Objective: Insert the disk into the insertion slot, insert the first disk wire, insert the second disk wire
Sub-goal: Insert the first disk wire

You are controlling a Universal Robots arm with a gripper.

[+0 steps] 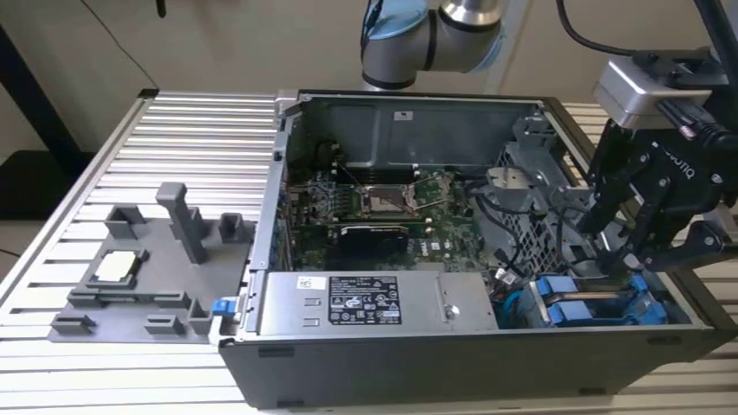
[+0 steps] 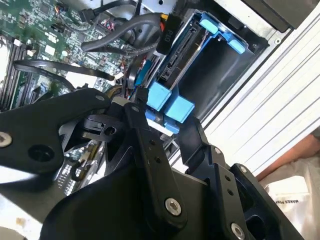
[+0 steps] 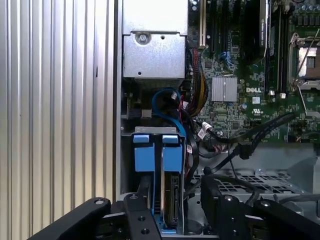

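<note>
Your disk (image 2: pixel 181 49) looks seated in its slot, lower right of the computer case (image 1: pixel 461 367) in the exterior view, and the gripper (image 1: pixel 655 258) hangs over it, spread open and holding nothing, but both wires seem unplugged, the disk's connector edge bare.

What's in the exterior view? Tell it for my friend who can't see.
A black robot pincer hangs open over blue disk carriers in the corner of an open computer case, at the exterior view's right. The case lies on a ribbed metal table, showing its green circuit board, and a grey plastic holder sits at the exterior view's left.
</note>
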